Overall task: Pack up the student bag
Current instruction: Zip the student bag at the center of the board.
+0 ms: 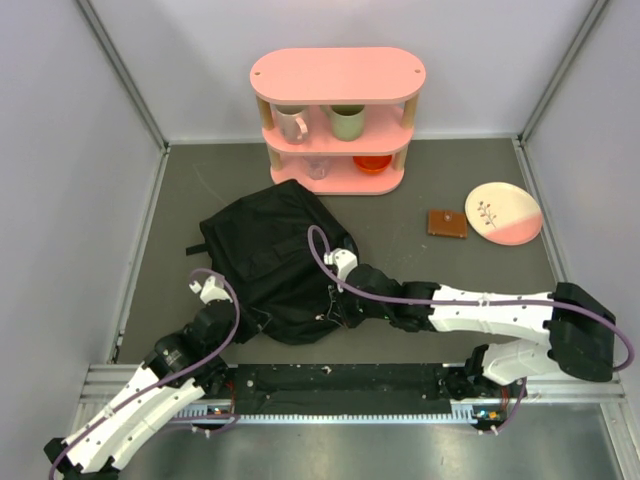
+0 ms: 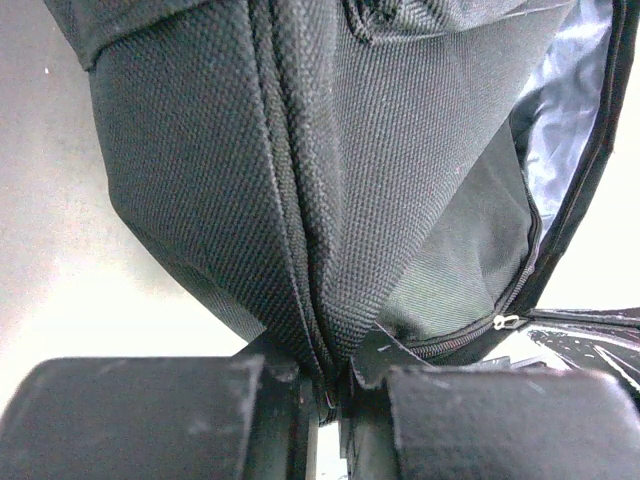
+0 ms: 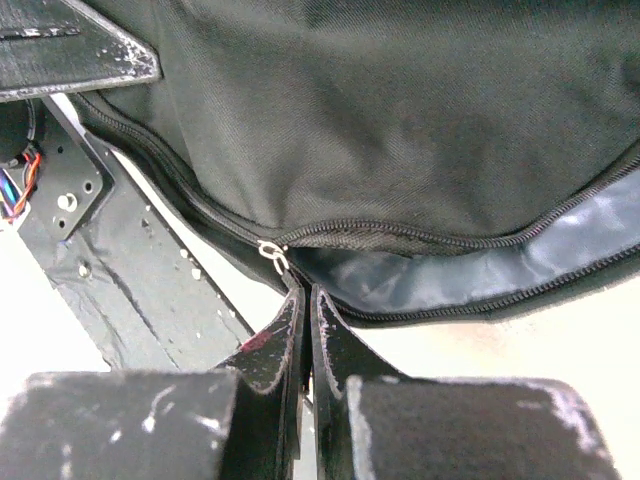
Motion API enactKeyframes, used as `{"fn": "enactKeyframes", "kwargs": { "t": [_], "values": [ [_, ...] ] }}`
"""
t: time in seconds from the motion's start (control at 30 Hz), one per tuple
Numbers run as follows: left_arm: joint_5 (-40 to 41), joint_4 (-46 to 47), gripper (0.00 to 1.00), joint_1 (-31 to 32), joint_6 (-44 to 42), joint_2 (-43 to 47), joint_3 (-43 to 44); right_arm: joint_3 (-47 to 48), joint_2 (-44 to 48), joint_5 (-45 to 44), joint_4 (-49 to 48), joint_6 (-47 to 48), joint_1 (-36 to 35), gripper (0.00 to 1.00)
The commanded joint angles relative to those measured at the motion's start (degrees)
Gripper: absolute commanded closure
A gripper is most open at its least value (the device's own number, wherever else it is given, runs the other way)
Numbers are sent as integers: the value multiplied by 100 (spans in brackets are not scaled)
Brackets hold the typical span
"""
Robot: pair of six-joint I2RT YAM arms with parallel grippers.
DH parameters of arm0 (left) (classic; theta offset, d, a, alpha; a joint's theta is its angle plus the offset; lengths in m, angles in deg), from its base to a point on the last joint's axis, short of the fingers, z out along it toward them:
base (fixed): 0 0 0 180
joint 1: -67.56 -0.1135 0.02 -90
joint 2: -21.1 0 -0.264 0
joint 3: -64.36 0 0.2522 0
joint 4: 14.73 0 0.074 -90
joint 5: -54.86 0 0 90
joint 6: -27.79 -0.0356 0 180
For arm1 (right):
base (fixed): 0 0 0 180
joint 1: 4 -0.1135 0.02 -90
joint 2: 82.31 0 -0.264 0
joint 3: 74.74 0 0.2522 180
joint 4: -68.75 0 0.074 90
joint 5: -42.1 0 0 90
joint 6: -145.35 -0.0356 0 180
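The left gripper [image 2: 335,385] was clenched on a fold of the student bag [image 1: 270,260], pinching a seam at the corner farthest from the pink shelf [image 1: 337,75]. The bag itself lay slumped on the table in front of the shelf's left end, its near edge towards the arms. At that near edge, the right gripper [image 3: 305,300] was shut, with its tips just under the zip slider [image 3: 270,255]. Whether it pinched the pull tab could not be told. From the slider the zip ran rightward across the right wrist view, with pale lining [image 3: 450,285] gaping. The right arm probably had to pull along that line.
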Motion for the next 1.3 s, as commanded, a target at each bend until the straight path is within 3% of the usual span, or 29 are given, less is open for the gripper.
{"fn": "enactKeyframes", "kwargs": {
  "t": [0.0,0.4,0.53,0.57,0.67,0.8,1.0,1.17,1.27],
  "values": [
    [715,-175,100,-43,-86,64,310,-173,461,-429,526,55,-12,100],
    [873,-509,100,-51,-86,257,583,-595,866,-675,702,37,382,100],
    [803,-378,49,-51,-305,205,714,-560,998,-473,632,177,533,100],
    [768,-247,31,-51,-436,187,767,-543,1007,-220,571,195,533,100],
    [803,-184,20,-43,-656,-101,1232,-560,981,89,316,134,533,100],
    [944,-474,18,-43,-1541,-787,2346,-595,928,46,271,72,533,100],
    [-321,299,15,-17,-3522,-2386,3183,-648,928,63,140,-24,533,100],
    [-1795,1054,14,168,-4418,-3310,3167,-621,919,-33,157,-68,533,100],
    [-2045,1502,16,684,-4568,-3636,2861,-622,901,-121,157,-112,533,100]
  ]
}}
